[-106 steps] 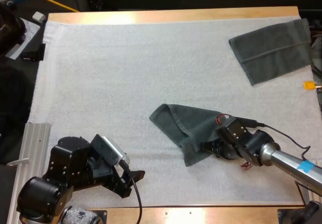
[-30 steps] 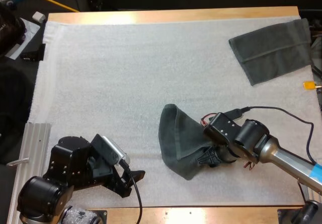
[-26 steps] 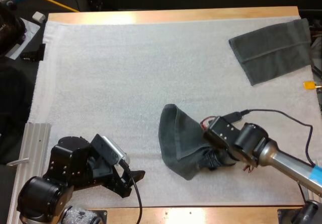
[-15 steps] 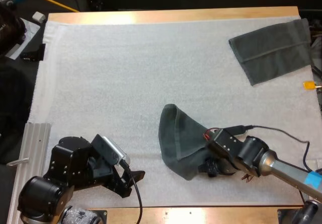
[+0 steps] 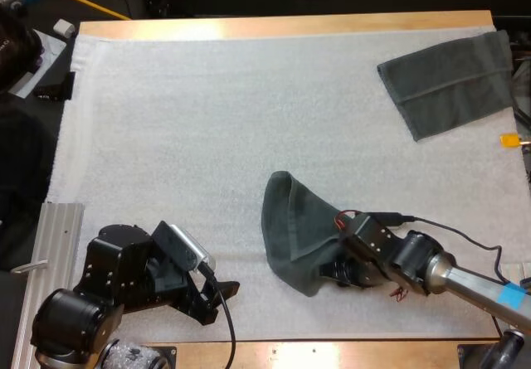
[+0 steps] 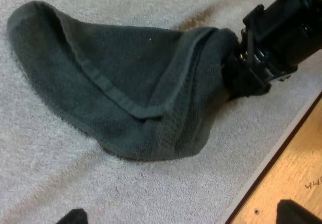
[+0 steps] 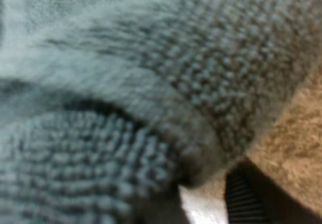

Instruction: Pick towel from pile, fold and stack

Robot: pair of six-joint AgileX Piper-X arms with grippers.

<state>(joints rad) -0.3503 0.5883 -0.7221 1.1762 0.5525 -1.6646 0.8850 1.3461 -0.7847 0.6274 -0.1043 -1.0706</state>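
Right gripper (image 5: 336,269) is seen clamped on the bunched right edge of the crumpled towel (image 5: 294,232), which lies on the near half of the mat (image 5: 207,120), right of centre. The towel's long axis runs near to far, with its rounded end pointing far. Left gripper (image 5: 220,301) is seen released at near left, well apart from the towel.

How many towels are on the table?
2. One crumpled towel lies near the front, at the right end effector. One flat towel lies at the mat's far right corner. No others seem hidden.
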